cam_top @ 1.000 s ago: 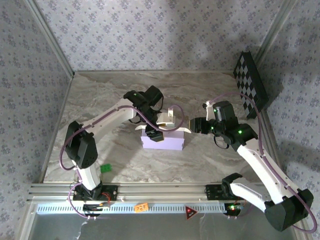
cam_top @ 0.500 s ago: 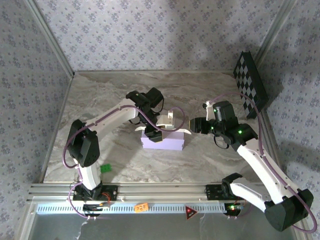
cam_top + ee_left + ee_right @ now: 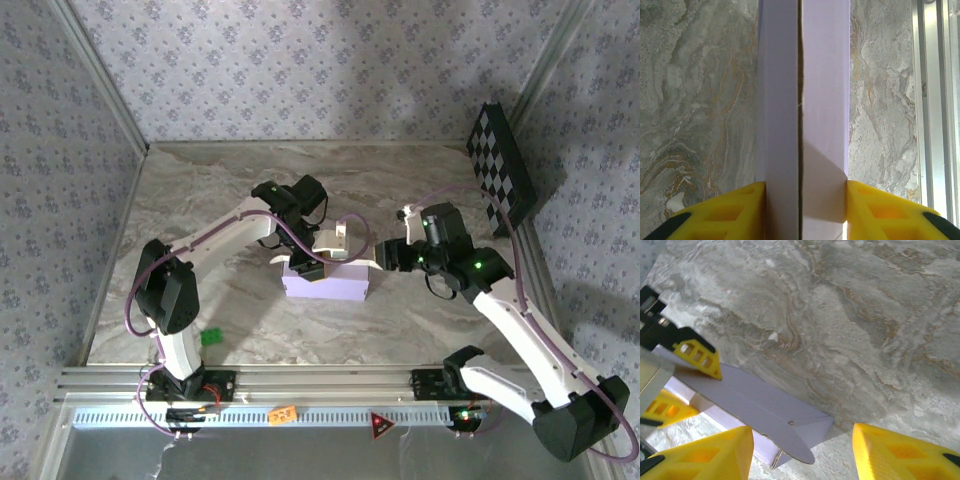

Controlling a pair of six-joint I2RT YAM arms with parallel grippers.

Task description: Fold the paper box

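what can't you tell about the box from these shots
Top external: the left pincer covers the paper box's left top, so its inside is hidden.
Left wrist: the box's ends are cut off by the top and bottom edges.
Right wrist: the box's body runs off the left edge.
Top external: the green item by the left arm's base is too small to identify.

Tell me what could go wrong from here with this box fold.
1. The left fingers pinch two lavender panels of the box, with a seam between them. The thin card could crease, or the panels could slip apart.
2. The right fingers stand open, with the flap showing partly between them. Closing might miss it or bend its rounded tip.
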